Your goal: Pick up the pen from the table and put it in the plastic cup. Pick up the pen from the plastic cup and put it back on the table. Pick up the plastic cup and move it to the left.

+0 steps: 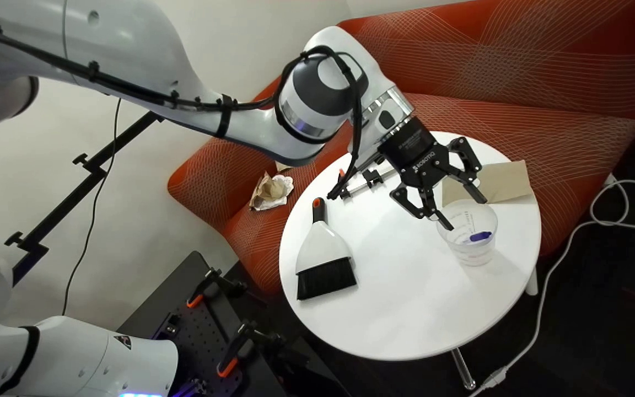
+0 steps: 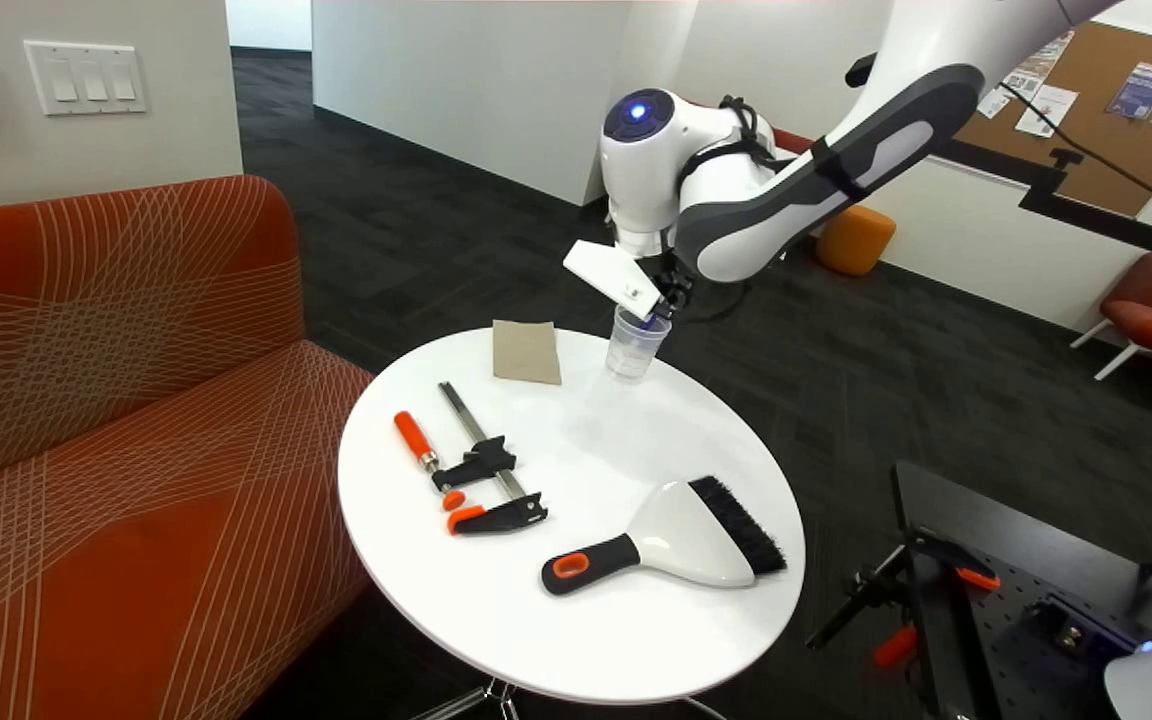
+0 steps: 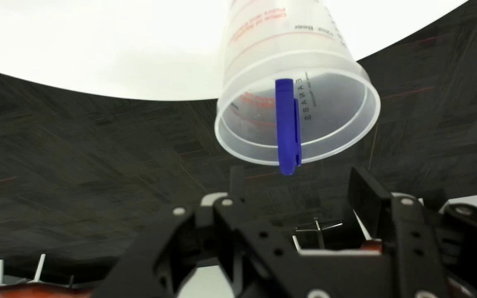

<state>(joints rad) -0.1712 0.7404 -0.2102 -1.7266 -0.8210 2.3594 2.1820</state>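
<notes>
The blue pen (image 3: 287, 124) leans inside the clear plastic cup (image 3: 280, 45), its capped end sticking out at the rim towards my gripper. In both exterior views the pen (image 1: 480, 236) (image 2: 647, 322) shows in the cup (image 1: 474, 258) (image 2: 631, 357). The cup stands upright near the edge of the round white table (image 1: 394, 275) (image 2: 616, 440). My gripper (image 1: 467, 213) is open and empty just above the cup's rim. In the wrist view the fingertips (image 3: 296, 178) are spread on either side of the pen's end, apart from it. The pen's lower part is hidden there.
A brown paper sheet (image 1: 502, 182) (image 2: 526, 352) lies beside the cup. A bar clamp (image 2: 481, 460) and a white dustpan with a black brush (image 1: 323, 248) (image 2: 686, 540) lie on the table. A red-orange sofa (image 1: 516, 82) stands against it, with crumpled paper (image 1: 272, 191) on the seat.
</notes>
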